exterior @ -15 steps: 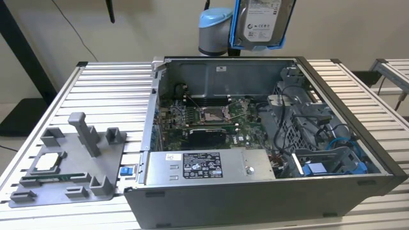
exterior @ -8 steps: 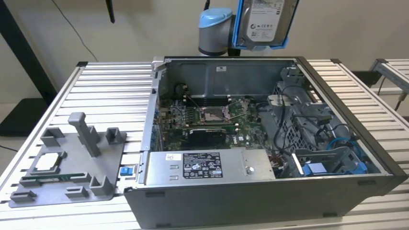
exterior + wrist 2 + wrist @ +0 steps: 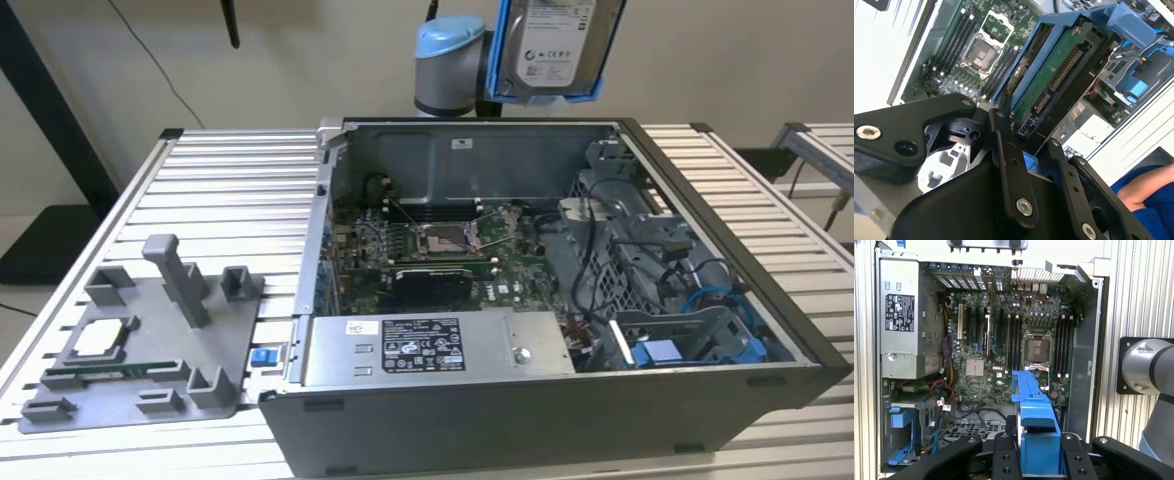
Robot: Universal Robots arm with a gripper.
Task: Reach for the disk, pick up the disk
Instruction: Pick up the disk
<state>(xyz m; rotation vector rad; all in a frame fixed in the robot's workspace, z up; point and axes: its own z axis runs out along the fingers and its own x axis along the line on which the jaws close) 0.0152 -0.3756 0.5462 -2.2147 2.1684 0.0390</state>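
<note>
1. In the exterior view, the flat silver-grey disk with a white label and bright blue plastic bracket [image 3: 558, 45] is seen lifted upright, well above the open grey metal computer case [image 3: 561, 400] on the slatted aluminium table [image 3: 227, 190]. The grey power supply box with a black label [image 3: 434, 345] lies inside the case, and a grey plastic fixture tray [image 3: 140, 350] lies beside it.

2. In the second wrist view, the black gripper [image 3: 1026, 150] is shown clamped on the disk [image 3: 1054, 80], its fingers [image 3: 1009, 165] pressed against the bracket's end.

3. In the first wrist view, the disk [image 3: 1034, 420] is held edge-on between the gripper's fingers [image 3: 1006, 460], above the green motherboard [image 3: 999, 340].
</note>
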